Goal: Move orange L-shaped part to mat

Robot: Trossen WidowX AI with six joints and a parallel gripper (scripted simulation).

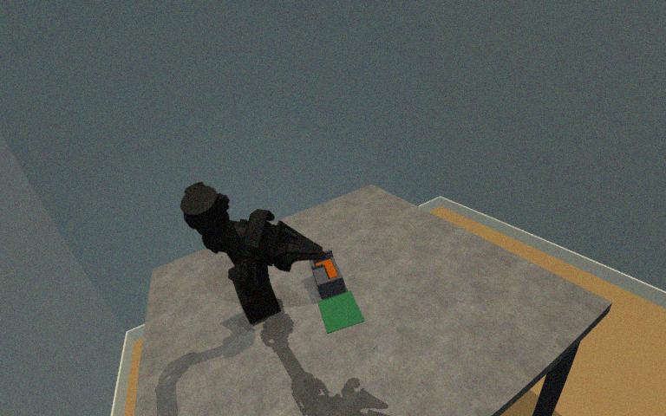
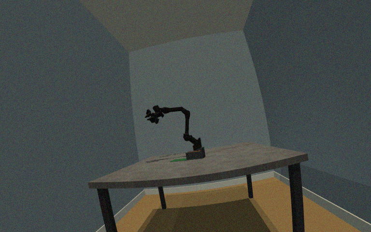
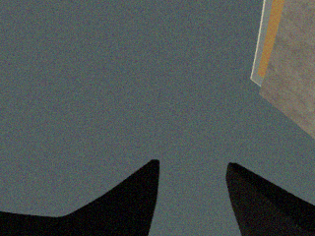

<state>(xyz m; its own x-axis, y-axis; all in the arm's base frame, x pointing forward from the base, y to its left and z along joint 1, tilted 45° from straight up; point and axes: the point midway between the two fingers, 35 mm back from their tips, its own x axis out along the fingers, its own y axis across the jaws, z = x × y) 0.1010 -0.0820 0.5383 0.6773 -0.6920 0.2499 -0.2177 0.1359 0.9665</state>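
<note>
The orange L-shaped part [image 1: 329, 268] lies in its pocket at the far end of the grey tray [image 1: 321, 276] [image 2: 195, 155] on the table. The green mat [image 1: 340, 311] [image 2: 178, 160] lies flat against the tray's near end. My gripper [image 1: 306, 260] [image 2: 147, 117] [image 3: 193, 169] is held high in the air, well above the table and off to one side of the tray. Its fingers stand partly apart with nothing between them. The wrist view shows only the wall, the floor edge and a corner of the table [image 3: 295, 59]; the tray and part are out of that view.
The arm's base [image 1: 255, 303] stands on the grey table [image 1: 441, 294] [image 2: 232, 161] beside the tray. The table edges drop to an orange floor [image 1: 623, 343].
</note>
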